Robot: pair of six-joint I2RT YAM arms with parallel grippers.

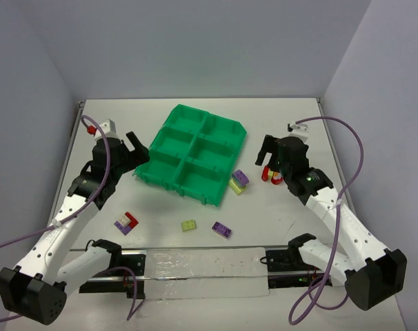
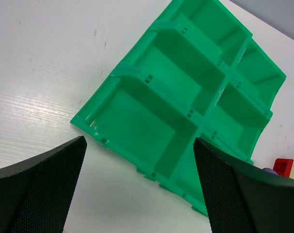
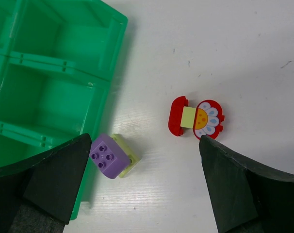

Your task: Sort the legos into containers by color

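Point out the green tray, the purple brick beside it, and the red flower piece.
green tray (image 1: 202,178), top external view, bare compartment floor.
purple brick (image 3: 107,156), right wrist view, studded top.
red flower piece (image 3: 208,119), right wrist view, printed flower face.

You had free table (image 3: 244,58) between the spread fingers of your right gripper (image 3: 146,187), with the red flower piece (image 3: 198,118) ahead. The purple-and-yellow stack (image 3: 110,158) sat just beside the tray wall (image 3: 113,63), narrowing that side.
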